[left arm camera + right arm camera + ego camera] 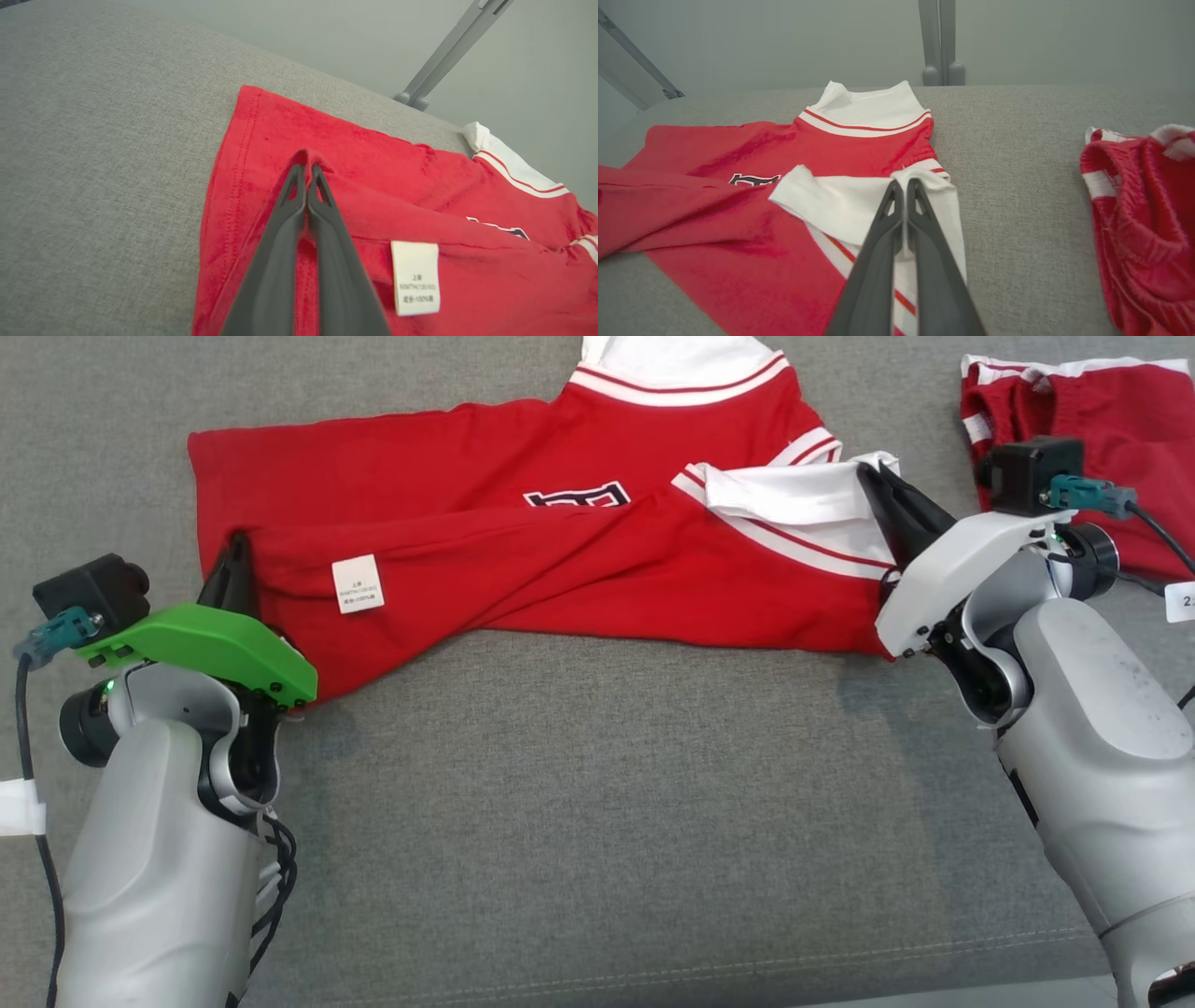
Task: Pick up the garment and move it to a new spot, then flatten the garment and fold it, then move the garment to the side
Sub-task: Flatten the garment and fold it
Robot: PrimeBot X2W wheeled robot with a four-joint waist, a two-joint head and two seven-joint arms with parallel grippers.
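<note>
- The red garment [523,551] with white trim lies spread across the far half of the grey cushion [597,803]. Its near layer is folded up over the chest print, and a white care label [358,584] faces up.
- The left gripper [307,170] has its jaws pinched tight on a fold of red hem at the garment's left end.
- The right gripper [904,184] is clamped on the white sleeve edge at the garment's right end.
- A second red garment [1111,429] sits bunched toward the cushion's far right, apart from the first.

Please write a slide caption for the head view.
Left gripper and right gripper pinch the half-folded red shirt.
</note>
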